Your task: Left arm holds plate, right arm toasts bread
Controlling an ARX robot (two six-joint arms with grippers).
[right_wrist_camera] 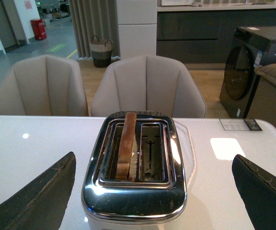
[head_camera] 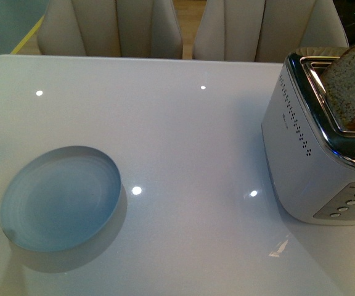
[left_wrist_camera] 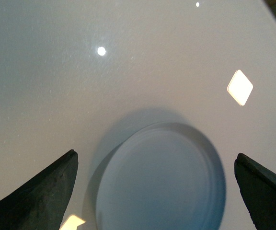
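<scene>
White table (head_camera: pixel 183 142), plate near, toaster far right
The plate (head_camera: pixel 60 198) lies unheld beneath the left gripper (left_wrist_camera: pixel 155 191), whose jaws are spread wide; the bread (head_camera: pixel 350 83) is seen standing in the toaster (head_camera: pixel 316 160), right gripper (right_wrist_camera: pixel 152 196) likewise spread before it; both grasps are judged still outstanding
</scene>
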